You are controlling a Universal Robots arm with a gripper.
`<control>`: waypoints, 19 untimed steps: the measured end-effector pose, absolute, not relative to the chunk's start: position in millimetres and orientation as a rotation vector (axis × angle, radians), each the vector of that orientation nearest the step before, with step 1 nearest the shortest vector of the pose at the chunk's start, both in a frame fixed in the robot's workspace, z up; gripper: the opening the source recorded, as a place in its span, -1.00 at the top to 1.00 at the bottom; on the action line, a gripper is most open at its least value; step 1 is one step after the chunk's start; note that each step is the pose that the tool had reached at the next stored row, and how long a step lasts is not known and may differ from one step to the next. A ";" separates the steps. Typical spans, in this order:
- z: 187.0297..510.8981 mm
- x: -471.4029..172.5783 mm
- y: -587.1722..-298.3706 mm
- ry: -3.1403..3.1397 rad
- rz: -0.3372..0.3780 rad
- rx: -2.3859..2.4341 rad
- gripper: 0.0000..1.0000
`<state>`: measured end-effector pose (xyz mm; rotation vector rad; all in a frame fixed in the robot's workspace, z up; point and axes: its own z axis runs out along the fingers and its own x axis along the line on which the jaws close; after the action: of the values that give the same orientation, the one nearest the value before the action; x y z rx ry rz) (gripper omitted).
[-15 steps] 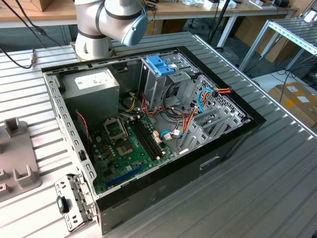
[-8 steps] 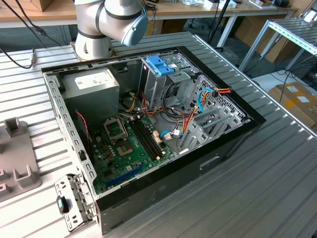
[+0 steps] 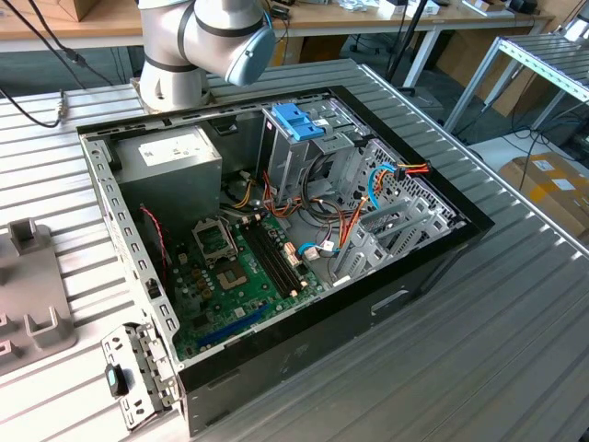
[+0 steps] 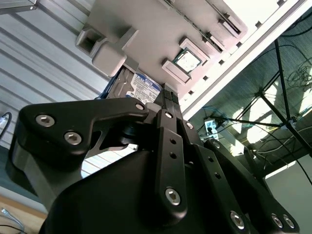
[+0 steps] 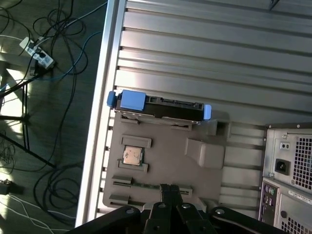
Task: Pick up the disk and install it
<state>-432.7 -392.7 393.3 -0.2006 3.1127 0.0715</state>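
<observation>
Evidently the disk (image 5: 161,108) is not yet picked up. It is seen standing on its long edge in a slot of a grey fixture plate (image 5: 165,146), at the side of the plate away from the gripper (image 5: 169,187), with its blue carrier showing at both ends. The gripper is held over the plate, apart from the disk, and its fingers are brought together with nothing between them. In the second wrist view the labelled face of the disk is seen just past the gripper's tips. A processor chip (image 5: 132,155) is seated in another recess of the same plate.

Nothing of the task is judged done; both the lifting and the installing are left.

In the exterior view the open computer case (image 3: 368,304) is laid on its side, with the drive cage (image 3: 294,157) standing toward its far side and the plate lying to the exterior view's left of it. Everything is carried on a ribbed aluminium table (image 3: 515,350). Beyond the table's edge a dark floor (image 5: 58,161) strewn with loose cables and a power strip (image 5: 36,52) is shown. Wooden benches (image 3: 368,18) are set at the far side of the room, and cardboard boxes (image 3: 552,184) at the exterior view's right.
</observation>
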 end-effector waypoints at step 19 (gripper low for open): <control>393.3 -432.7 -392.8 3.109 0.072 -0.257 0.79</control>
<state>-432.7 -392.8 393.3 -0.2569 3.1094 0.0721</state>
